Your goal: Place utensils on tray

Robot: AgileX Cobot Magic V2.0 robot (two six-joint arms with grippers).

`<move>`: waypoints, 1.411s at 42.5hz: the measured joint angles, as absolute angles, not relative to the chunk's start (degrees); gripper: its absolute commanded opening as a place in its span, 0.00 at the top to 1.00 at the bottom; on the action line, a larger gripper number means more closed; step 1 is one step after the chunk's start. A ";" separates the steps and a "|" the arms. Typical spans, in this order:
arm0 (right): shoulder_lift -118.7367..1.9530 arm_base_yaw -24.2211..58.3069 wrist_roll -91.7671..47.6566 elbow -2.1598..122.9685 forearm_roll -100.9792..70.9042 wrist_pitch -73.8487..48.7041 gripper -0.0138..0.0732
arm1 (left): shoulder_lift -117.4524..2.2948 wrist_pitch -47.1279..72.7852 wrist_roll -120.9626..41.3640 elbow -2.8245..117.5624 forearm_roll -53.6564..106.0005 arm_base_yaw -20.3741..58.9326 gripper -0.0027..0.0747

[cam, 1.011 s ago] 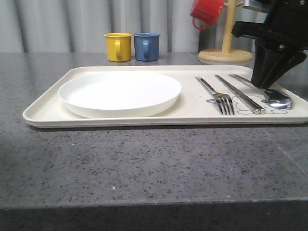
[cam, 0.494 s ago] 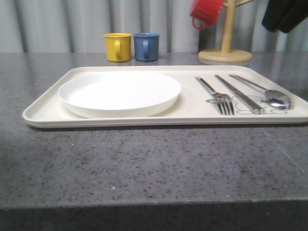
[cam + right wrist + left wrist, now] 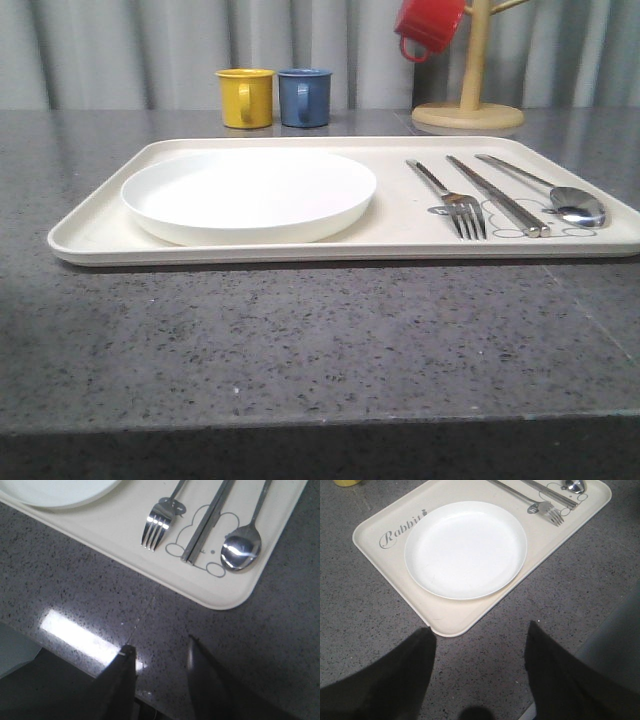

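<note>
The cream tray [image 3: 100,235] lies across the grey table. On it sit the round white plate [image 3: 249,193] at the left and, at the right, a silver fork [image 3: 452,197], a pair of flat chopstick bars [image 3: 497,195] and a spoon [image 3: 566,199]. The left wrist view has the plate [image 3: 465,548] and the tray [image 3: 375,532] with its "Rabbit" script. My left gripper [image 3: 480,635] hangs open over bare table off the tray's corner, holding nothing. My right gripper [image 3: 159,647] is open and empty above the table, apart from the tray edge [image 3: 220,600] and short of the fork [image 3: 159,520] and spoon [image 3: 241,550].
A yellow mug [image 3: 245,97] and a blue mug [image 3: 305,96] stand behind the tray. A wooden mug tree [image 3: 468,100] with a red mug [image 3: 430,25] stands at the back right. The table's front edge runs near both grippers.
The right arm, low over the spoon a second ago, has risen up and to the right and left the front view. The spoon stays lying on the tray.
</note>
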State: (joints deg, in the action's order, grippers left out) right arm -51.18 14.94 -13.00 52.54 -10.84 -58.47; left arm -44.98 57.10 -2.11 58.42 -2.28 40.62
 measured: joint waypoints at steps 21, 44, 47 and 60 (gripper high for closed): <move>-31.61 14.94 -11.83 46.25 -9.17 -58.05 0.52 | -44.98 56.99 -2.11 58.42 -2.28 40.62 0.46; -31.47 14.94 -11.83 46.00 -9.17 -56.68 0.92 | -44.98 56.48 -4.40 58.33 -2.50 40.62 0.99; -31.47 14.94 -11.83 46.00 -9.40 -56.37 0.92 | -44.98 56.39 -4.51 58.33 -2.50 40.62 0.99; -31.47 14.94 -11.83 46.00 -9.53 -56.37 0.92 | -44.98 56.35 -4.85 58.33 -2.50 40.62 0.99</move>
State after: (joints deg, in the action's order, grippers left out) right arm -31.47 14.94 -11.83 46.00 -9.53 -56.37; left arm -44.98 56.35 -4.85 58.33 -2.50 40.62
